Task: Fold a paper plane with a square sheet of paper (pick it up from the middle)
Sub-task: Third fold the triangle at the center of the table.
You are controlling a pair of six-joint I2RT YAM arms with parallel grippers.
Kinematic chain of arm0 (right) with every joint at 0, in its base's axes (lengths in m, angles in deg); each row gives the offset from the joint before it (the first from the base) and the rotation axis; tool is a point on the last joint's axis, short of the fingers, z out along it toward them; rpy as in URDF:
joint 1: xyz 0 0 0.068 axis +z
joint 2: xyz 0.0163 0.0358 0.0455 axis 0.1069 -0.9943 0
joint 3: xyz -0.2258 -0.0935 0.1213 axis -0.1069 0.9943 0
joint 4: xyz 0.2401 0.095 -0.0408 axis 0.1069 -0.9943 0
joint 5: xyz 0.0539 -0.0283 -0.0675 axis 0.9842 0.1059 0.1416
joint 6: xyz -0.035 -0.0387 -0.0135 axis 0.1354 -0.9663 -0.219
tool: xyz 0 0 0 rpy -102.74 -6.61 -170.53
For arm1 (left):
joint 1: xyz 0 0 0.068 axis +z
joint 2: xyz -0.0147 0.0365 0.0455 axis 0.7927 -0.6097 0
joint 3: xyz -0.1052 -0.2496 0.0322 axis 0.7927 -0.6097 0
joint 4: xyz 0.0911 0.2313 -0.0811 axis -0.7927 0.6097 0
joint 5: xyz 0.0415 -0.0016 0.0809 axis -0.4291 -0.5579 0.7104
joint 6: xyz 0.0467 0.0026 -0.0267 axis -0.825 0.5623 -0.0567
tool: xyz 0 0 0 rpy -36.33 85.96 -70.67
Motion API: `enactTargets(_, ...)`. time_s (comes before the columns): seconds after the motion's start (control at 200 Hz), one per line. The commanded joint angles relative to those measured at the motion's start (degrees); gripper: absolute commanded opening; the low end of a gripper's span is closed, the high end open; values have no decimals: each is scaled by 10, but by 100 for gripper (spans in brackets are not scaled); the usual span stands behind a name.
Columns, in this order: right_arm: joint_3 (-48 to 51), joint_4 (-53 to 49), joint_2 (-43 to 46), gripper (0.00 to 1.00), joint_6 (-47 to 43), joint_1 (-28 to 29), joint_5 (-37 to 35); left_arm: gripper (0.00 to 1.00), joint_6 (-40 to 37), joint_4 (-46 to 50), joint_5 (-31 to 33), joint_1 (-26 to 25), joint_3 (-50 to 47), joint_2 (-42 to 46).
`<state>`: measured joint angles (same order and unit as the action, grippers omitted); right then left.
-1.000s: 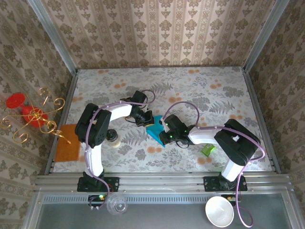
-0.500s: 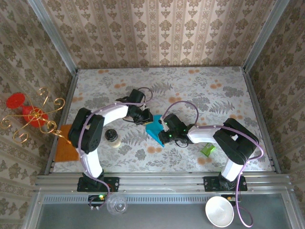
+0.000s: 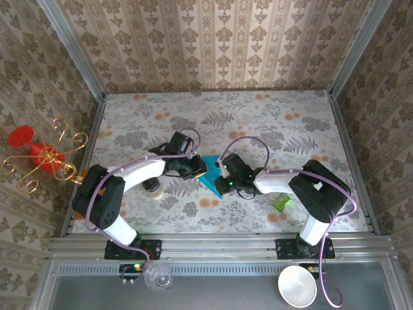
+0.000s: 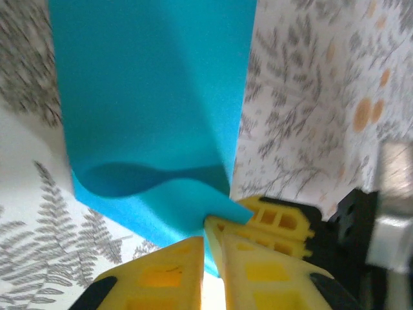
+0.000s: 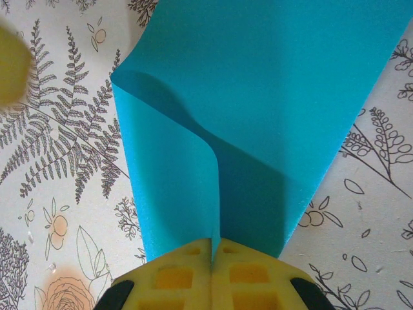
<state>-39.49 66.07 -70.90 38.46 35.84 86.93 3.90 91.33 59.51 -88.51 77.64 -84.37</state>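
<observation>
After the left arm [image 3: 139, 169] swung nearer, only the right arm's jaws grip the sheet [image 3: 208, 175].

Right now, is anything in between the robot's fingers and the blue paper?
No, nothing is in between. The left fingers hover above the blue paper, and the right fingers pinch a curled-up part of it. Only the right pair touches the paper directly.

The sheet [image 5: 258, 97] is cropped at the top.
</observation>
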Motion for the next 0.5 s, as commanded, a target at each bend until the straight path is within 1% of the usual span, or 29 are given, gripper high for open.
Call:
enactTargets(0.0, -4, -48, -16, 0, 10, -6, -8, 14, 57, -56, -16, -4, -18, -12)
enactTargets(0.245, -7, -50, -17, 0, 10, -8, -8, 11, 70, -61, -22, -21, -34, -31)
enactTargets(0.345, -9, -51, -18, 0, 9, -8, -8, 10, 79, -74, -22, -22, -43, -35)
enactTargets(0.495, -10, -52, -20, 0, 7, -9, -7, 10, 74, -68, -17, -23, -41, -41)
